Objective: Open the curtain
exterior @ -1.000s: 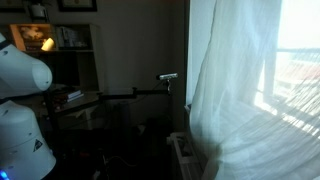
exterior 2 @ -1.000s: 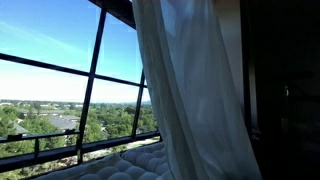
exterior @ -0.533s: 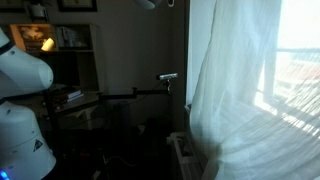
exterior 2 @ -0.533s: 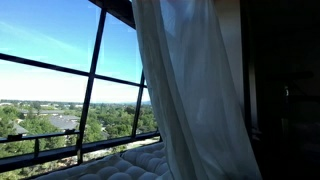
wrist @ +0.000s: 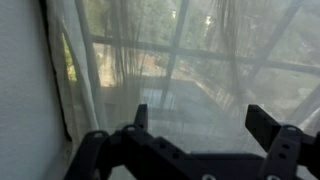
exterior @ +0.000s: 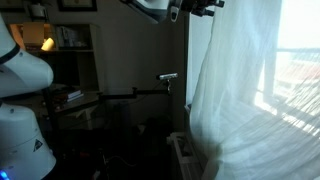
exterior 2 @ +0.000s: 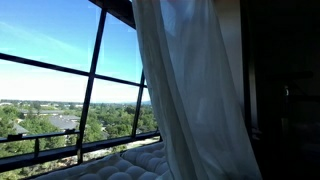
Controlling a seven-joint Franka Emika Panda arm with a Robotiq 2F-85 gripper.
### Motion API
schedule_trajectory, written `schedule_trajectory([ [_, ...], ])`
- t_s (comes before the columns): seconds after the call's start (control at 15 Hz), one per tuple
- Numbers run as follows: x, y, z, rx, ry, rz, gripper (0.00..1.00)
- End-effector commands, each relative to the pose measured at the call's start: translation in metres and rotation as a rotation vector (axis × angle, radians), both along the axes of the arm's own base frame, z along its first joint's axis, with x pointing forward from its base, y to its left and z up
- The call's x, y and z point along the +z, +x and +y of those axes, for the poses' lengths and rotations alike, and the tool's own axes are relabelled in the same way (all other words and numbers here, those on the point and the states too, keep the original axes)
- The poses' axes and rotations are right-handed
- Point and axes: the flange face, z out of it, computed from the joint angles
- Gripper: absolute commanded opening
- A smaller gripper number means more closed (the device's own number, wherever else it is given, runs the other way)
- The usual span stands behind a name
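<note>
Where your arm (exterior: pixel 150 6) shows along the top edge of an exterior view, your gripper (exterior: pixel 205 8) sits at its end, high up, just beside the upper left corner of the curtain (exterior: pixel 240 95). You cannot tell from there whether it touches the fabric.

Gripper: in the wrist view your gripper (wrist: pixel 205 128) stands released. Its two dark fingers (wrist: pixel 140 118) are well apart at the bottom edge, with nothing between them.

Curtain: sheer white fabric in soft vertical folds, with light coming through. In the wrist view the curtain (wrist: pixel 190 60) fills most of the view beyond your fingers. In an exterior view it covers the right half from top edge to bottom edge. In an exterior view the curtain (exterior 2: pixel 185 90) hangs down the middle, with bare glass to its left.

Window: dark frame bars (exterior 2: pixel 95 70), with blue sky, trees and rooftops outside. The bars (wrist: pixel 180 45) also show dimly through the fabric in the wrist view.

Cushion (exterior 2: pixel 135 162): white and quilted, at the bottom edge by the curtain's lower left edge.

Wall (wrist: pixel 20 80): pale, along the left edge of the wrist view, beside the curtain's left edge.

Robot base (exterior: pixel 22 120): white, at the left edge.

Shelf (exterior: pixel 45 42): in the top left corner, with a lit patch.

Small camera (exterior: pixel 168 77): on a stand, left of the curtain.
</note>
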Motion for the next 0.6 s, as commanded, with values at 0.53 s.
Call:
schedule_trajectory([
  [0.53,-0.023,0.033,0.010,0.302,0.039,0.200,1.00],
])
